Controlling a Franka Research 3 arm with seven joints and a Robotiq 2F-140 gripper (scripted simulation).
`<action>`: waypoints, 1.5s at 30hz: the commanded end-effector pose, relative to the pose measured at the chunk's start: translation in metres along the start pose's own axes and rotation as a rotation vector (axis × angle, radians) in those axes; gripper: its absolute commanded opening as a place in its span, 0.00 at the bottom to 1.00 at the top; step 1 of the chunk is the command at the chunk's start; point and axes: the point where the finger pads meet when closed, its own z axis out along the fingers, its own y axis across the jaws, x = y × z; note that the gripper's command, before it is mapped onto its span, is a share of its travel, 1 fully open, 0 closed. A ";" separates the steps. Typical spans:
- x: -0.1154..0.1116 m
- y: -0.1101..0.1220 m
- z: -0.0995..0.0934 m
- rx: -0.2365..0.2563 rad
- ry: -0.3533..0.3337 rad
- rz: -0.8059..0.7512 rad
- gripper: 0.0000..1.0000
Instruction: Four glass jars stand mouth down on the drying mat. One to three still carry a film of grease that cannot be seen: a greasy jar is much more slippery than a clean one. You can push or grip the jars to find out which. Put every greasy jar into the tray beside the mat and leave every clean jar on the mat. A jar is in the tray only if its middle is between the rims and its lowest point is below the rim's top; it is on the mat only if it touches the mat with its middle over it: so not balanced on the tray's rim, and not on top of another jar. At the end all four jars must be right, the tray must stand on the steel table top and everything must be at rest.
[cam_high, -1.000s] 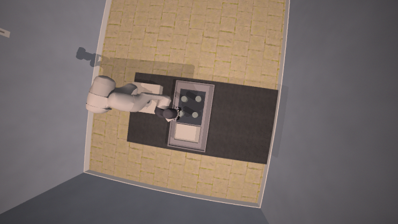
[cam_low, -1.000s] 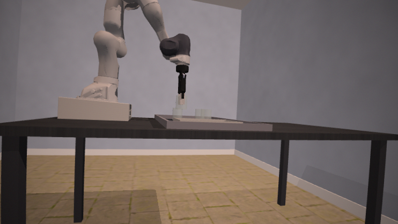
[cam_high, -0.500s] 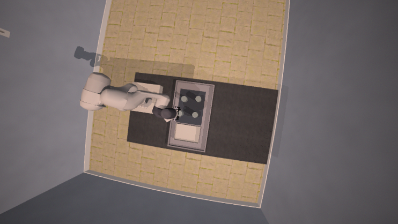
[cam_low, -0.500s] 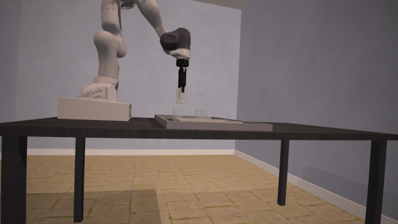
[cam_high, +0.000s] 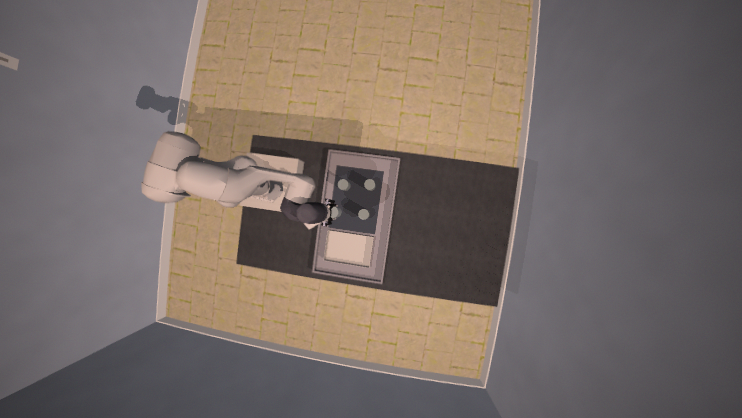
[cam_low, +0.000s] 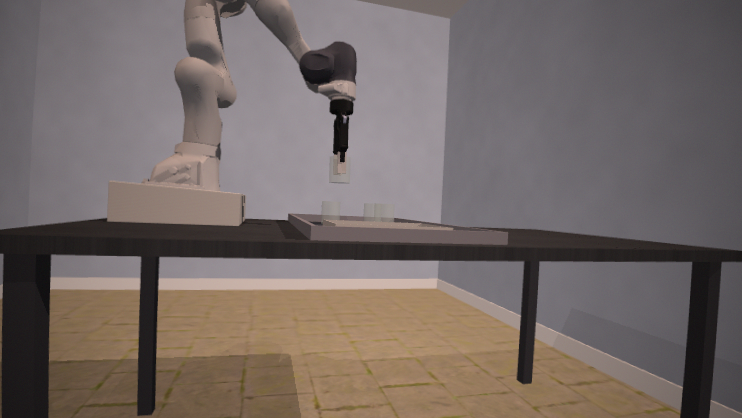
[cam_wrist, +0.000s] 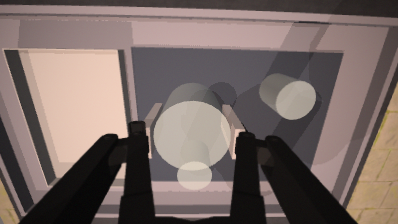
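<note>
My gripper (cam_high: 330, 212) (cam_low: 340, 165) (cam_wrist: 192, 115) is shut on a pale, see-through jar, held upright between the finger pads, well above the dark mat (cam_high: 358, 226) (cam_wrist: 160, 65). Three other jars stand on the mat: one near the arm side (cam_high: 343, 184) (cam_wrist: 296, 100), one beyond it (cam_high: 369, 184), and one beyond the held jar (cam_high: 363, 213) (cam_wrist: 194, 176). The far jar beyond the first is not seen in the wrist view. The cream tray (cam_high: 347, 248) (cam_wrist: 80, 110) lies beside the mat and holds no jar. Grease cannot be seen.
The mat and tray lie within a pale raised-edge top (cam_high: 386, 207) (cam_low: 405, 237) (cam_wrist: 360, 65) on the dark table (cam_high: 446, 228) (cam_low: 597, 245). The arm's base block (cam_low: 173, 205) stands beside it. The jars on the mat stand below the held jar's height.
</note>
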 end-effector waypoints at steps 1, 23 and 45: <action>0.002 -0.008 -0.001 -0.006 0.016 -0.009 0.00; -0.020 -0.063 0.000 -0.006 0.016 -0.009 0.00; -0.045 -0.124 0.001 -0.006 0.016 -0.009 0.00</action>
